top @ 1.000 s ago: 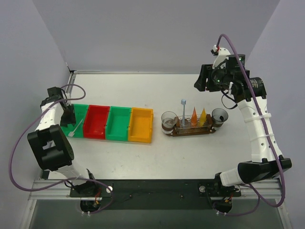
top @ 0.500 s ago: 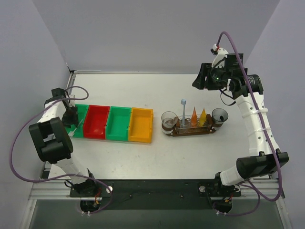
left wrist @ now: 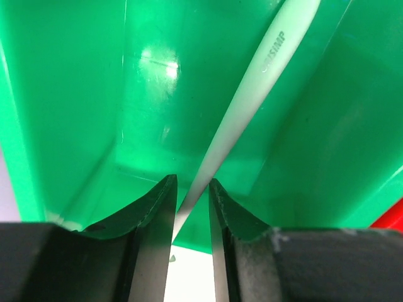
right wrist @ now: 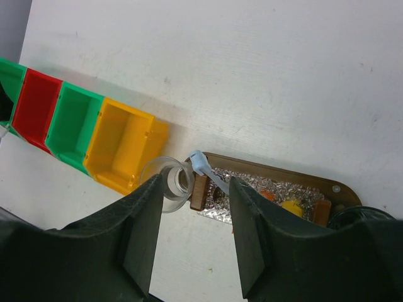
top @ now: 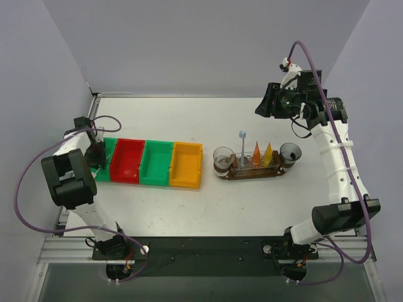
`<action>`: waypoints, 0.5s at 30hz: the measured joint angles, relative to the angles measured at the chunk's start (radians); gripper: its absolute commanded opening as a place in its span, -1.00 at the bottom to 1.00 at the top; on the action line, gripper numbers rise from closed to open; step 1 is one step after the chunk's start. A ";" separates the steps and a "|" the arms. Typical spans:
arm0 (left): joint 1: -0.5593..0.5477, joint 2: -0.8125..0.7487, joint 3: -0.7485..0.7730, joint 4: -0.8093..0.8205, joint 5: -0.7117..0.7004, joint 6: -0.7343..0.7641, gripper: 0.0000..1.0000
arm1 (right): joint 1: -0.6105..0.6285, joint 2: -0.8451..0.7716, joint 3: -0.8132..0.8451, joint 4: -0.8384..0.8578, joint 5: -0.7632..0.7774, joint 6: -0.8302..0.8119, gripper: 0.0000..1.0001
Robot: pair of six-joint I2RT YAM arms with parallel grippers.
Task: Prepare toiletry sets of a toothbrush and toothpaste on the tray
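Straddling the handle of the white toothbrush (left wrist: 252,94) inside the green bin (left wrist: 75,94), the left claw (left wrist: 192,182) is narrowly spread; the right claw (right wrist: 195,182), spread wide, hovers with the tray (right wrist: 343,195) beneath it.

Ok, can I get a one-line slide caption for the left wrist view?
Left gripper reaching down into the green bin, its fingers straddling the handle of the white toothbrush.

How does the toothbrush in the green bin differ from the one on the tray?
The bin toothbrush lies slanted in the green bin, between the left gripper's fingers; the tray toothbrush stands upright on the tray. The tray one shows a pale blue head; the bin one's head is hidden. Both are thin, but only the bin one is white.
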 measured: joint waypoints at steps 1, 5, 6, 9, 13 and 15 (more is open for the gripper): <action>0.000 0.006 0.003 0.000 0.000 0.001 -0.36 | 0.000 0.000 0.000 0.000 0.000 0.001 -0.21; -0.004 0.016 0.011 0.000 0.000 0.002 -0.53 | -0.002 0.004 0.000 0.000 -0.002 0.007 -0.22; -0.005 0.016 0.011 0.000 0.000 0.001 -0.56 | -0.004 0.005 0.000 0.000 -0.003 0.007 -0.24; -0.005 0.016 0.014 -0.002 -0.002 0.003 -0.66 | -0.011 0.013 0.000 0.000 -0.004 0.008 -0.25; -0.005 0.014 0.014 -0.002 -0.010 0.000 -0.95 | -0.012 0.015 0.000 0.000 -0.004 0.008 -0.26; -0.005 0.008 0.014 -0.002 -0.012 -0.001 -1.00 | -0.012 0.015 0.000 0.002 -0.004 0.008 -0.26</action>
